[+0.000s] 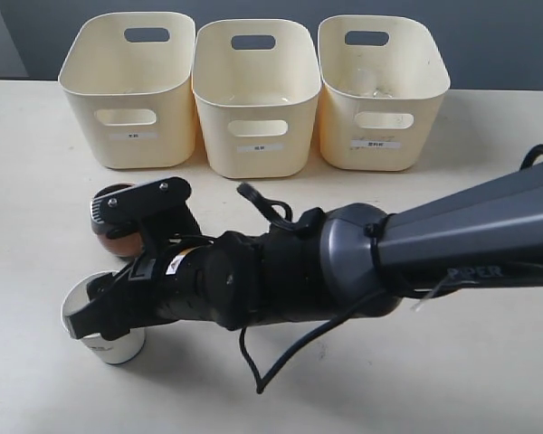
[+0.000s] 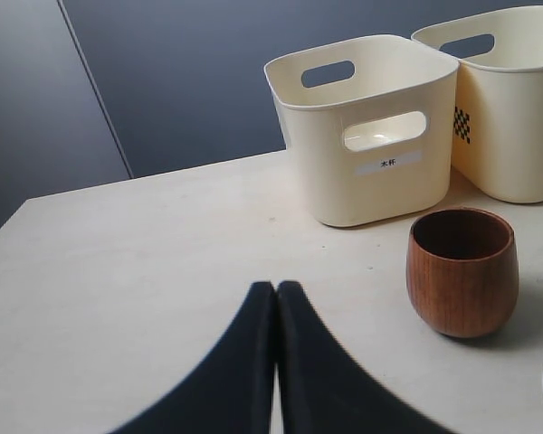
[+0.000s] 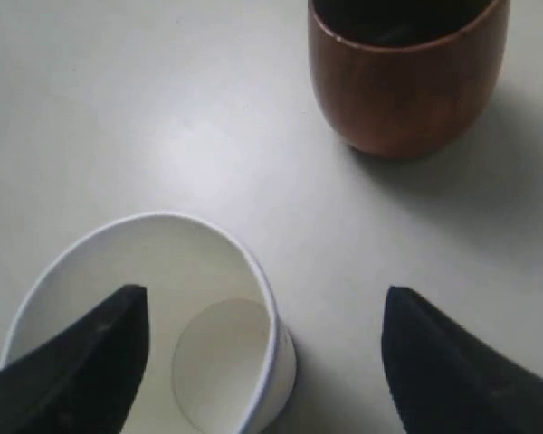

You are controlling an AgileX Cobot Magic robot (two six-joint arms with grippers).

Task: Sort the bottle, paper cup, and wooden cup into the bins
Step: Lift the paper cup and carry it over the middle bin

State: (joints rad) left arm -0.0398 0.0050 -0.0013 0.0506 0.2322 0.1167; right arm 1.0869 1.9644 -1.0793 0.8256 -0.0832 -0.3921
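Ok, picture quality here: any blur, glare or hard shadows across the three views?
Exterior view: even light, no glare, faint shadows. Left wrist view: wooden cup sharp, soft shadow beside it; left gripper slightly blurred. Right wrist view: soft throughout, right gripper fuzzy-edged.

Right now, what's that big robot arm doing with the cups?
The right arm reaches across, its fingers open at the white paper cup but not gripping it. The wooden cup stands beside it, untouched. Both cups are outside the three bins. The left fingers are shut, holding nothing.
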